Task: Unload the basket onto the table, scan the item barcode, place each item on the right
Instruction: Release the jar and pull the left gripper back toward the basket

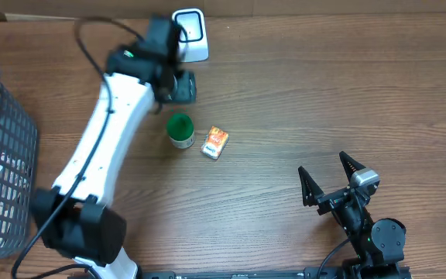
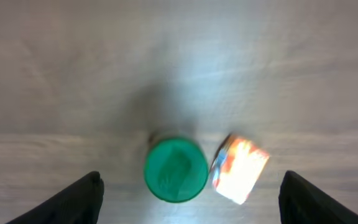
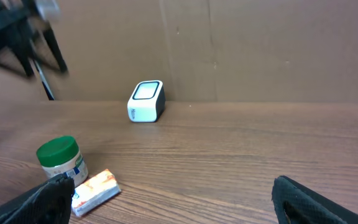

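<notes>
Left end effector point(image 2: 191, 183), the nearer one, hung wide, holding nothing.
The green-lidded jar point(image 2: 176, 171) stood ahead of it, orange box point(image 2: 241, 169) just beside.

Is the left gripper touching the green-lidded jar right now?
Apart. In the left wrist view, bare table shows between the green-lidded jar and both fingers of the open left gripper.

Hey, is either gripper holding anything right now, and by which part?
Nothing is held: the left gripper and the right gripper both stand open and empty.
</notes>
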{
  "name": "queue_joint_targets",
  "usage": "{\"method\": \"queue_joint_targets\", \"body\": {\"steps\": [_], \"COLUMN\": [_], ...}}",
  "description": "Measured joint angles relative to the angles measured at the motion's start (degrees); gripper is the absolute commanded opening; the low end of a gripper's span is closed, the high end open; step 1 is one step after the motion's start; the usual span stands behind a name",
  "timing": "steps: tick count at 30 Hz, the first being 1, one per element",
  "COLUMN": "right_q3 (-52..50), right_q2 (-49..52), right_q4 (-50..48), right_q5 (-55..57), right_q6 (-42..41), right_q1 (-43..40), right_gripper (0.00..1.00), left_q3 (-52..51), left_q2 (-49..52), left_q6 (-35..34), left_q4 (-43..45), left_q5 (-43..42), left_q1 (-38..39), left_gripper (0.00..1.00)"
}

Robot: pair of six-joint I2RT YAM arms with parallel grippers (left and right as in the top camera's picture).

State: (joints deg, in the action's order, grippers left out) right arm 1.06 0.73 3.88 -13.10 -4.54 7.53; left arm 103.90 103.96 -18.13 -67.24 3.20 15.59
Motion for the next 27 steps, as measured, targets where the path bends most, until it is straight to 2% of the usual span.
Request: {"method": "queue_joint_targets", "body": {"steps": [5, 9, 15, 20, 24, 27], "right_q3": [0.0, 0.0, 0.0, 0.0, 0.0, 0.0], "right_q2": [0.0, 0.0, 0.0, 0.0, 0.0, 0.0], "right_q4": [0.02, 0.0, 0.02, 0.02, 0.0, 0.02], "right_q5": [-0.02, -0.02, 0.0, 0.0, 0.0, 0.0], "right_q6": [0.02, 0.0, 0.04, 0.0, 0.02, 0.02], "right_q1": [0.0, 0.0, 0.0, 0.0, 0.0, 0.0], "right_gripper": [1.0, 1.0, 1.0, 1.0, 1.0, 1.0], "left_q3": [14.14, 20.37, 21.64, 21.4, 19.87, 17.07], "left_q2": [-2.86, -7.06, -13.14, -13.51, -12.52, -11.13], "left_q6": [0.33, 0.5, 1.18, 3.34, 3.74, 3.74], "left_q4": [-9.68, -13.79, -18.08, -17.81, -16.41, -15.26], "left_q5": [0.02, 0.04, 0.11, -0.87, -5.03, -7.06], "left_q1": [-5.97, -16.22, -36.11, -51.78, -61.44, -65.77], "left_gripper": [0.74, 0.76, 0.77, 0.77, 0.76, 0.75]}}
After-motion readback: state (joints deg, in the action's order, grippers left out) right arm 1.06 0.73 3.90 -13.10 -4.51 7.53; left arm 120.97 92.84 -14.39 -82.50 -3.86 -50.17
